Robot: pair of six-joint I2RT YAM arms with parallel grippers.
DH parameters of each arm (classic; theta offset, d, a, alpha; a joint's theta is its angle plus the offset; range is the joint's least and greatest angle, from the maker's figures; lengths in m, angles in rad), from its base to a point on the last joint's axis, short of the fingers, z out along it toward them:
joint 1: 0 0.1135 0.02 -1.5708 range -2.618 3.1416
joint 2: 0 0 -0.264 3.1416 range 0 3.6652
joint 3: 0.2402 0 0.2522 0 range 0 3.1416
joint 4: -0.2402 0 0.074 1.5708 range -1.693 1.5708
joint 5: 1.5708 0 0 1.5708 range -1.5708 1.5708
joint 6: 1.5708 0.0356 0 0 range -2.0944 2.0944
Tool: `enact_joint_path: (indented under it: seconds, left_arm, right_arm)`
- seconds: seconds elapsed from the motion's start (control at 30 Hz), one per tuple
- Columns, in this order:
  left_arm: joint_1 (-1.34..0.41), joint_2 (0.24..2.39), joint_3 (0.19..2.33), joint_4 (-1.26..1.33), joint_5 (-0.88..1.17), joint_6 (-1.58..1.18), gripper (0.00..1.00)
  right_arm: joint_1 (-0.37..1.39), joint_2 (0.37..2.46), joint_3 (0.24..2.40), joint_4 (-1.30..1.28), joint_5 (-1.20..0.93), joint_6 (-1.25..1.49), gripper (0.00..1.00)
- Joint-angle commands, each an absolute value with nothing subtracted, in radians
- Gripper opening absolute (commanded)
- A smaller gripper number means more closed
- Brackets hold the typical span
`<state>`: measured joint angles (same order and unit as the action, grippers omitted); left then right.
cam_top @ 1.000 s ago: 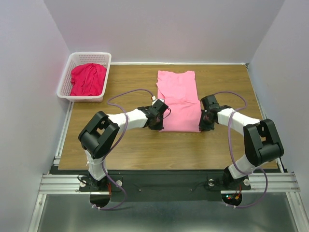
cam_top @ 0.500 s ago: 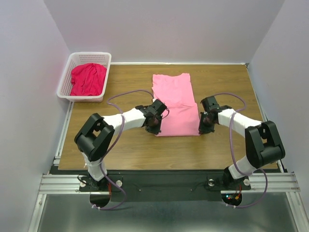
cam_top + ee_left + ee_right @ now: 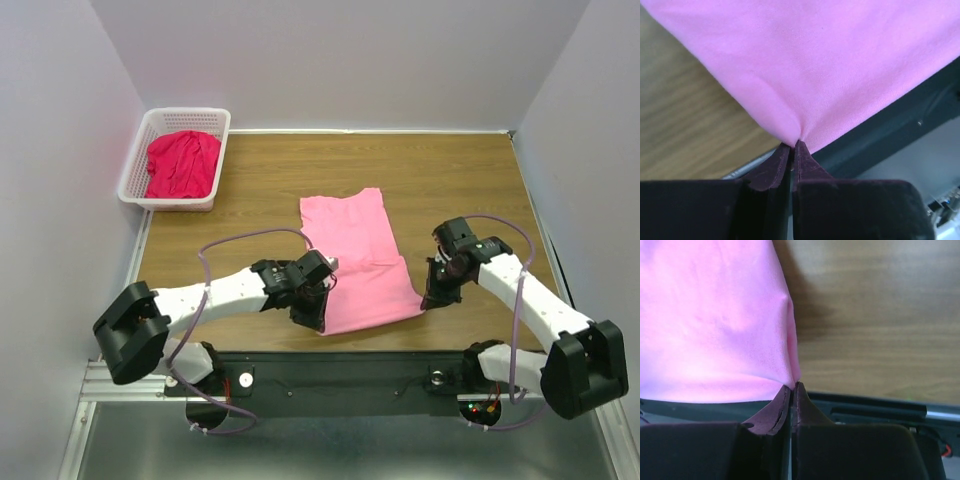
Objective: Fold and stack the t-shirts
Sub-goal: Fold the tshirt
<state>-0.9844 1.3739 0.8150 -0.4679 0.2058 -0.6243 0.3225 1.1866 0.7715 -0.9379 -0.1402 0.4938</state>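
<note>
Two tees are showing: one pink tee point(image 3: 355, 260), one red tee point(image 3: 182, 163). One basket point(image 3: 136, 170) is showing, and one table point(image 3: 450, 170). Two arms are showing, a left arm point(image 3: 225, 292) and a right arm point(image 3: 530, 300), each carrying one gripper: left gripper point(image 3: 311, 321), right gripper point(image 3: 429, 301), two altogether.

Hidden under the left hand point(image 3: 312, 320) and right hand point(image 3: 431, 299): both near corners of the soft light pink cotton t-shirt point(image 3: 350, 255); cropped in both wrist views.
</note>
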Motion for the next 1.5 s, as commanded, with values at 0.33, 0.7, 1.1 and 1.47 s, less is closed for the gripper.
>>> enact_joint_path:
  seconds: [0.33, 0.7, 1.1, 1.47]
  left_arm:
    - [-1.071, 1.229, 0.980, -0.710, -0.102, -0.848, 0.00]
    - [-0.988, 1.304, 1.156, -0.692, -0.155, -0.738, 0.00]
    - [-0.835, 1.325, 1.187, -0.612, -0.078, -0.620, 0.00]
    - [-0.706, 1.376, 1.216, -0.563, -0.022, -0.519, 0.00]
  right_arm:
    - [0.325, 1.117, 1.104, -1.172, 0.034, 0.474, 0.01]
    - [0.325, 1.301, 1.365, -1.166, 0.124, 0.393, 0.01]
    - [0.324, 1.482, 1.598, -1.123, 0.081, 0.367, 0.01]
    - [0.325, 1.644, 1.790, -1.106, 0.057, 0.353, 0.01]
